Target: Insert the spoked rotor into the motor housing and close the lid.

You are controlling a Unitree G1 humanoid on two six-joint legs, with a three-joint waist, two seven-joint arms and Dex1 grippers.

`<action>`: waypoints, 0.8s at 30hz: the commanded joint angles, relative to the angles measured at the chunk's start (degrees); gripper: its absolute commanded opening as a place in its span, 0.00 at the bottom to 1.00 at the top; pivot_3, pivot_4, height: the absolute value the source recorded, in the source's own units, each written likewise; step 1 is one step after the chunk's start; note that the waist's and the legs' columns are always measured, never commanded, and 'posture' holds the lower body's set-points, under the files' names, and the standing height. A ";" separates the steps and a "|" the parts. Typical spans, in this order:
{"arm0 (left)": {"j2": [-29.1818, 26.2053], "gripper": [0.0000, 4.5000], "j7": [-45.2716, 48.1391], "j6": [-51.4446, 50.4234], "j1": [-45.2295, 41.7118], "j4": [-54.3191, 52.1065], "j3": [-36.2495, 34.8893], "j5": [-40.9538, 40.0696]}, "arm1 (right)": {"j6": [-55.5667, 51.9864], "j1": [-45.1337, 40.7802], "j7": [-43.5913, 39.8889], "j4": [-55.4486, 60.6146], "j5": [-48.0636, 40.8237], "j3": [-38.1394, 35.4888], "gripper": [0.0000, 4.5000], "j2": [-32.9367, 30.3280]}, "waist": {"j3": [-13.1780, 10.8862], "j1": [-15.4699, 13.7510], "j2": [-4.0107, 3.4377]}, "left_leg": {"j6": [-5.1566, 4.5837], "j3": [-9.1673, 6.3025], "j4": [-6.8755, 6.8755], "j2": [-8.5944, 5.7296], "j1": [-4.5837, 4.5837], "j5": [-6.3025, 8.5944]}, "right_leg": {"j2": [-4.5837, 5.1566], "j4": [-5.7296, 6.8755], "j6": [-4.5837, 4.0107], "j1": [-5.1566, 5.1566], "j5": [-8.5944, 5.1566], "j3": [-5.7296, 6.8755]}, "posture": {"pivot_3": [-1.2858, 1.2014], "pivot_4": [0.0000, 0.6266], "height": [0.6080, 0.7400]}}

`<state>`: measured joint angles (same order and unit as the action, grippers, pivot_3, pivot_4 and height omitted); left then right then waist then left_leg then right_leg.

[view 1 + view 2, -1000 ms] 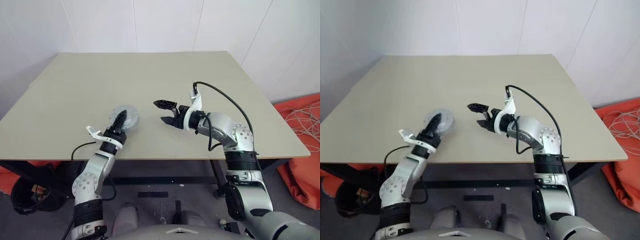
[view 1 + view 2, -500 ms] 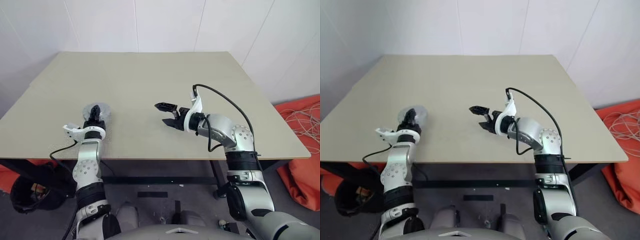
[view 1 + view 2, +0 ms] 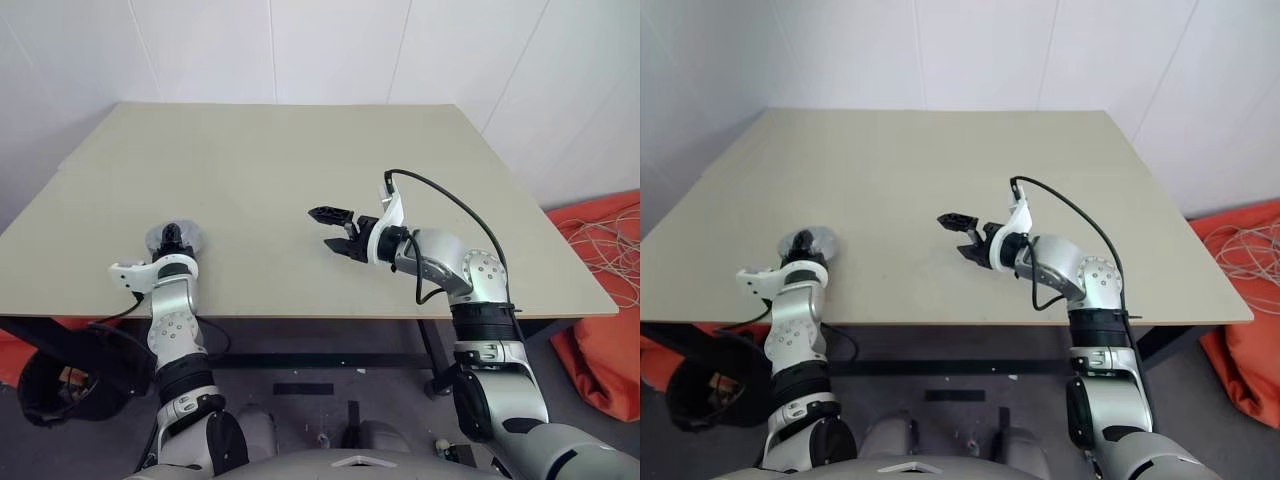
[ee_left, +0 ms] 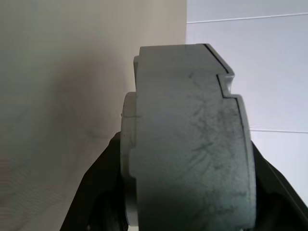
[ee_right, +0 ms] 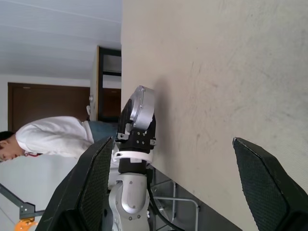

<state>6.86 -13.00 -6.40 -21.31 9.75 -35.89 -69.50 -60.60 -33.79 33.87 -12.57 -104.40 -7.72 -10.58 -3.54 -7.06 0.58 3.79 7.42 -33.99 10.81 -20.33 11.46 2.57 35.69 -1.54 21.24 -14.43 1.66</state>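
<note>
My left gripper (image 3: 172, 240) is shut on the motor housing, a thick grey metal disc with a notched edge. It holds the housing flat just over the table's front left corner area. In the left wrist view the housing is between the two black fingers (image 4: 94, 192). The right wrist view catches the housing (image 5: 142, 107) from the side, in that same grip. My right gripper (image 3: 327, 228) hovers over the table's middle front, open and empty. The spoked rotor is out of view.
The beige table (image 3: 300, 160) reaches back to a white wall. An orange bag with pale cables (image 3: 610, 250) lies on the floor at the right, and a black object (image 3: 60, 375) sits below the table's left front edge. A person (image 5: 48, 139) stands to the left of the table.
My left arm has swung left with the motor housing, from near the table's middle front to its front left edge. The right arm has kept still.
</note>
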 commanded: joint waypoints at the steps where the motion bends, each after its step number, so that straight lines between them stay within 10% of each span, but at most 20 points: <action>1: -0.37 0.47 -0.90 1.57 -2.00 -0.92 -0.02 1.75 | -0.19 -0.34 -0.50 1.40 -0.88 -0.18 1.00 -0.16 | 0.00 0.00 0.00 | -0.01 -0.08 -0.08 0.00 -0.06 0.00 | 0.00 0.00 0.00 0.00 0.01 0.05 | 0.52 0.00 1.00; 6: -0.31 0.47 -2.57 1.52 -1.45 -0.09 -0.26 2.92 | -0.13 -0.05 -0.21 1.85 -0.97 -0.05 1.00 -0.06 | 0.01 0.03 0.01 | -0.01 -0.24 -0.23 -0.01 -0.20 0.00 | 0.01 0.00 0.01 -0.02 0.12 0.15 | 0.52 0.00 1.00; 14: 0.03 0.99 -5.53 1.18 -0.78 -0.99 -0.08 4.33 | 0.05 0.04 0.25 2.25 -1.25 0.17 1.00 0.22 | 0.07 0.09 -0.09 | 0.00 -0.23 -0.25 -0.02 -0.13 0.00 | 0.04 0.02 0.01 -0.22 0.14 0.13 | 0.52 0.00 1.00; 24: 4.19 0.99 -14.16 -1.49 6.29 -11.97 3.31 5.74 | 0.09 0.46 0.46 2.43 -1.44 0.38 1.00 0.28 | 0.08 0.71 -0.10 | -0.09 -0.23 -0.24 -0.08 -0.37 0.05 | 0.08 -0.05 0.01 -0.06 0.15 0.11 | 0.52 0.00 1.00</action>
<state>8.69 -24.28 -7.04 -17.13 0.77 -32.81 -64.49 -60.54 -32.90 34.32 -12.56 -104.44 -7.06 -10.36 -3.46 -6.36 0.48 3.66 7.18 -34.23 10.71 -20.69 11.53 2.65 35.63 -1.53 21.17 -14.29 1.77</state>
